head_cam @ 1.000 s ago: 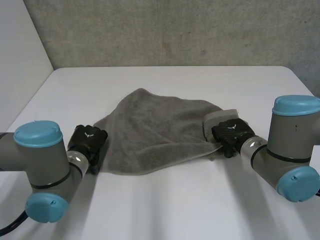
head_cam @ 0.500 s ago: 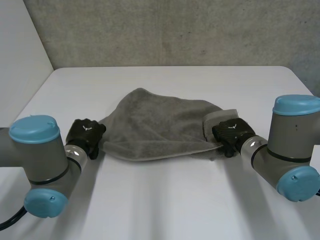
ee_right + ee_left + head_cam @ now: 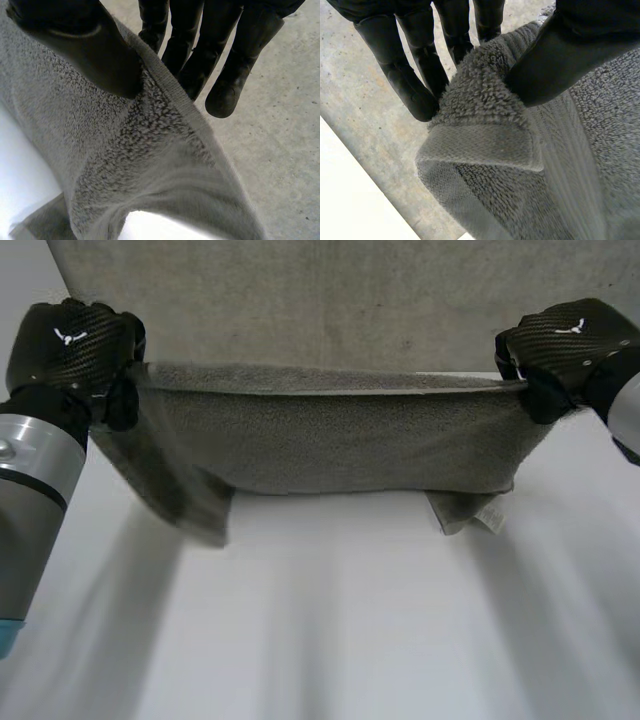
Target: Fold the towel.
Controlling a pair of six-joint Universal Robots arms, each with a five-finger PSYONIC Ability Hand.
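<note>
Aloft, towel (image 3: 330,445) stretches between both robot hands (image 3: 70,340) (image 3: 565,335).

The towel (image 3: 330,445) hangs stretched above the desk (image 3: 330,630) and in front of the wall (image 3: 320,300). The left robot hand (image 3: 70,345) pinches its upper left corner, and the right robot hand (image 3: 565,340) pinches its upper right corner.
</note>
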